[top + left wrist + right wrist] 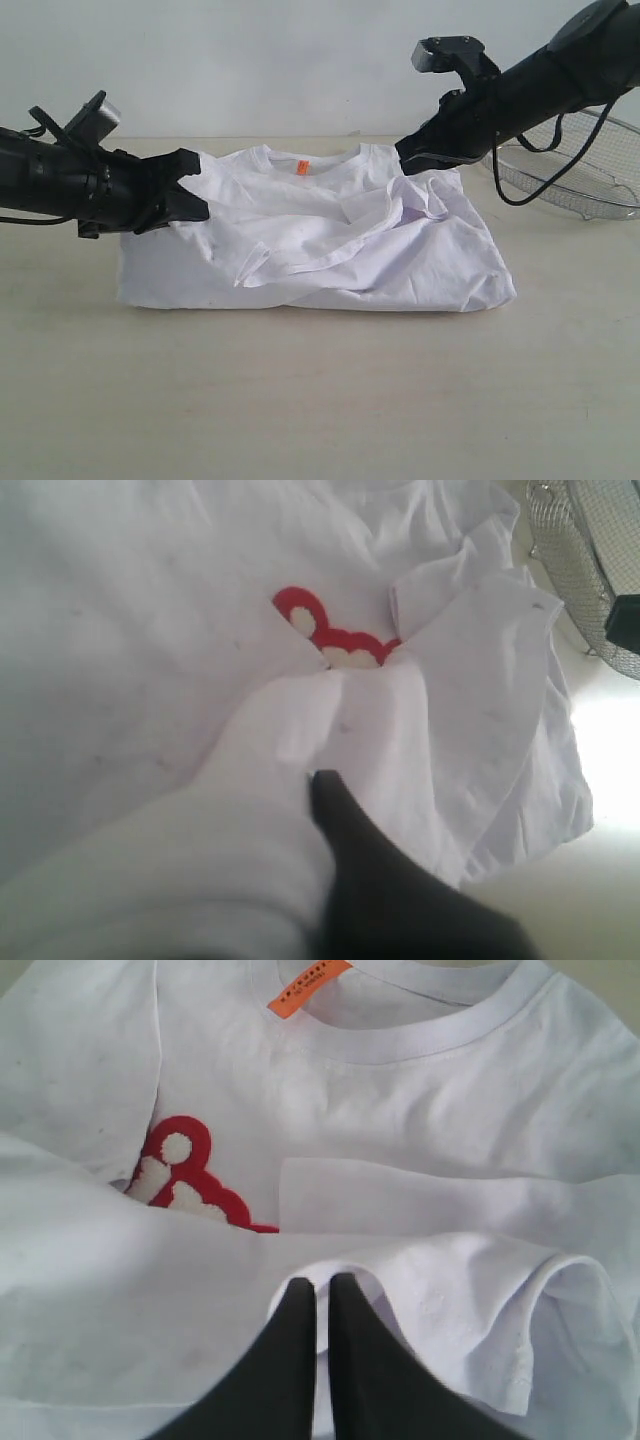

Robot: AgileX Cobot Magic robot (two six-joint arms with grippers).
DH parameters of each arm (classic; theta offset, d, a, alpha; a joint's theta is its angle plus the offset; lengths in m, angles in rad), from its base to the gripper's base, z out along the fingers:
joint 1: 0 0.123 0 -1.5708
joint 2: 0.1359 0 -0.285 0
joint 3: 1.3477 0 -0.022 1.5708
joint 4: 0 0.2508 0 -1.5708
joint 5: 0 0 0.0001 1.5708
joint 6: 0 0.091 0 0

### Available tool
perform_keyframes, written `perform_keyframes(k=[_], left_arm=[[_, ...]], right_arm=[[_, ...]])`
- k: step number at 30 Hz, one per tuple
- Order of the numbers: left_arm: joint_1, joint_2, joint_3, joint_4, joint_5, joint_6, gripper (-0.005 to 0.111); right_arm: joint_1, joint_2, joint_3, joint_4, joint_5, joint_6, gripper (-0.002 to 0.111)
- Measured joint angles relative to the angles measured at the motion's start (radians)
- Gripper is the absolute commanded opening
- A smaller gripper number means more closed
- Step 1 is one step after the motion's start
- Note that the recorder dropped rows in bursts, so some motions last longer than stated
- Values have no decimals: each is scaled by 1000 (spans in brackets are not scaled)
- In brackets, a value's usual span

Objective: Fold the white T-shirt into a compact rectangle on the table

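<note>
Exterior view: the white T-shirt (330, 250) lies rumpled at frame centre on the table (320, 400), sleeves flopped inward. The left gripper (195, 190) pinches its left edge, and the right gripper (405, 160) hovers empty above its upper-right shoulder. Left wrist view: cloth bunches over the closed jaws beside the red lettering (330, 630). Right wrist view: near-closed fingertips hover over the cloth below the orange neck tag (308, 986).

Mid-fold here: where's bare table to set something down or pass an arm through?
Widest: the table strip along the white T-shirt's near hem. A smaller patch lies left of the shirt, beneath the left arm. Crowded: far right, where the wire basket sits under the right arm.
</note>
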Motion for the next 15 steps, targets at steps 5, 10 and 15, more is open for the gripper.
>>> perform_keyframes(k=[5,10,15], left_arm=[[0,41,-43,-34,2,31,4],[0,106,-114,-40,0,33,4],[0,165,-178,-42,-15,33,4]], right_arm=[[0,0,0,0,0,0,0],[0,0,0,0,1,2,0],[0,0,0,-2,1,2,0]])
